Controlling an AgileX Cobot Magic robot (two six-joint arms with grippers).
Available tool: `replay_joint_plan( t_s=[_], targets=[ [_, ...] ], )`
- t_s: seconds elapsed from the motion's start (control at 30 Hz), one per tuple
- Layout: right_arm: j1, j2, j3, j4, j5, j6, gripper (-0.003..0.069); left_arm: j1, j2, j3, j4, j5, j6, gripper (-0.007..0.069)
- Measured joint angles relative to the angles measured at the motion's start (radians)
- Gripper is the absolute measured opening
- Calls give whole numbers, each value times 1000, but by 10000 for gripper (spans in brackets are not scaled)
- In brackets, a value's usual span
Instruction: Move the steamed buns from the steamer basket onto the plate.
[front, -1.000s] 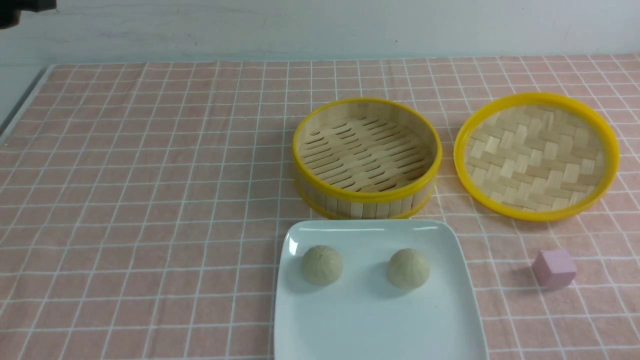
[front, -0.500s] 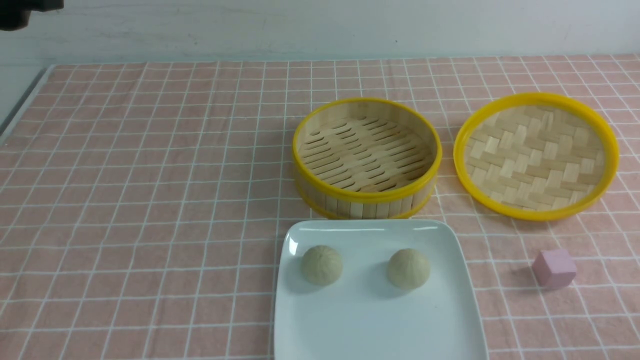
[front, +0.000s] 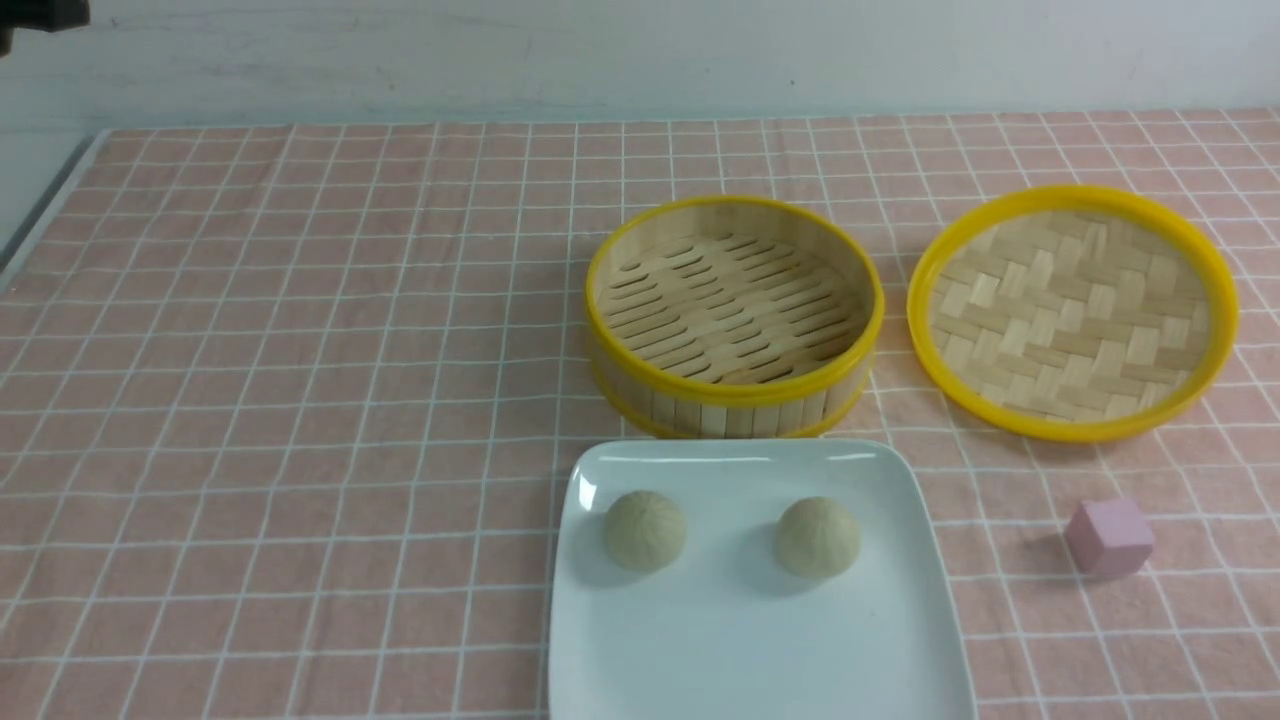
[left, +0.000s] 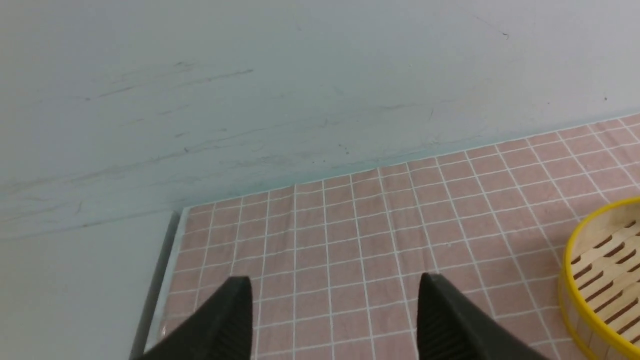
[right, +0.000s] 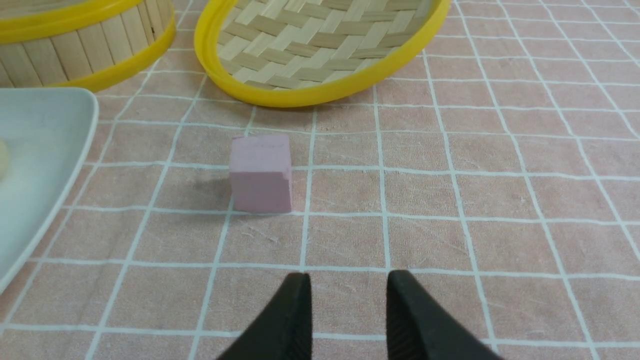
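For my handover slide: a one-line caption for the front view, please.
Steamed buns rest apart on the plate, steamer basket empty behind it, woven lid and pink cube to the right.

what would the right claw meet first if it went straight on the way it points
Past bare tablecloth, the right claw would probably meet the yellow rim of the woven lid; the pink cube sits off that line, toward the plate. Depth is unclear.
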Motion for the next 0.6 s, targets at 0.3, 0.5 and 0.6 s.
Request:
replay_joint_plan(
  t_s=[0.3, 0.5, 0.6],
  targets=[
    [0, 0, 0, 0, 0, 0, 239, 279, -200, 548, -181, -253, -56, 452],
    [0, 0, 0, 0, 0, 0, 239, 484, -533, 1053, -216, -561, -65, 452],
    [0, 0, 0, 0, 0, 0, 239, 524, -674, 1194, -227, -617, -99, 452]
  ],
)
